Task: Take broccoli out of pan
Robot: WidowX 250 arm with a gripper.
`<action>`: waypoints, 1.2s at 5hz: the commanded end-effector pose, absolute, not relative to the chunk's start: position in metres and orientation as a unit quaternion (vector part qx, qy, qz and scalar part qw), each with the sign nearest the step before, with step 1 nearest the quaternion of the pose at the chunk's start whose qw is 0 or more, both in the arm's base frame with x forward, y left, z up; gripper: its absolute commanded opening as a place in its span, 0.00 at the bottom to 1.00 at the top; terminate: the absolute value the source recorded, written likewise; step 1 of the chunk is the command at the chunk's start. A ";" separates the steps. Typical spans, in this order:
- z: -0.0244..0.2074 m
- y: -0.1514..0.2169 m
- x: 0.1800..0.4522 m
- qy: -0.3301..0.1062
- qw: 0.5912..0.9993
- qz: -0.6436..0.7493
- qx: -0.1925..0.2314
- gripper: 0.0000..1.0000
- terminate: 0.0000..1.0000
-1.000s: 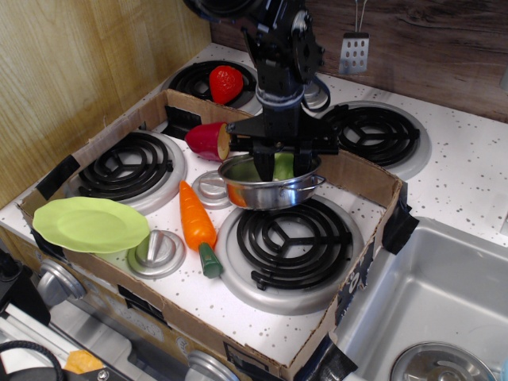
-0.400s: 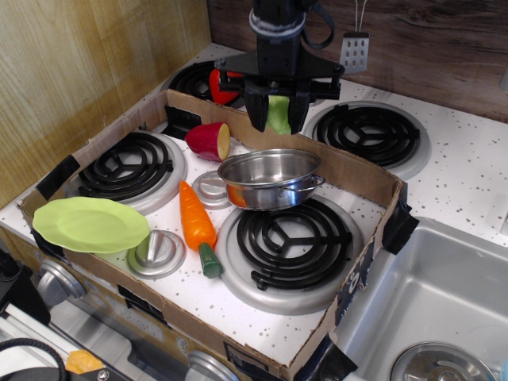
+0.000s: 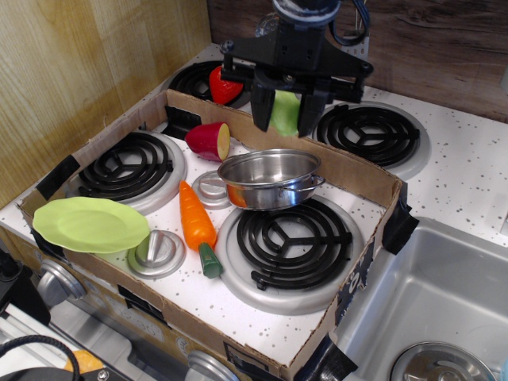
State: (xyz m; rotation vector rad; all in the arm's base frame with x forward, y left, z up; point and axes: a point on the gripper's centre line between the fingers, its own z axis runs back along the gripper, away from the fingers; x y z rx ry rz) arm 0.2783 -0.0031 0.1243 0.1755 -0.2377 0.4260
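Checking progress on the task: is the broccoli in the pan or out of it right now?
Out. The broccoli hangs clamped in the gripper, above the pan, which looks empty.

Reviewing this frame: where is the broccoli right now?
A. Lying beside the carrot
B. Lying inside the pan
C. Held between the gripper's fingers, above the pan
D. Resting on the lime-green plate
C. The broccoli sits clamped in the gripper, lifted clear above the pan, whose shiny interior shows nothing green; the plate is bare and the carrot lies alone.
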 end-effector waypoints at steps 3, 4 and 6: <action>0.104 -0.068 0.204 -0.052 0.946 0.321 0.019 0.00 0.00; 0.086 -0.069 0.187 -0.007 0.928 0.372 0.005 0.00 0.00; 0.050 -0.056 0.166 -0.018 0.920 0.391 -0.014 1.00 0.00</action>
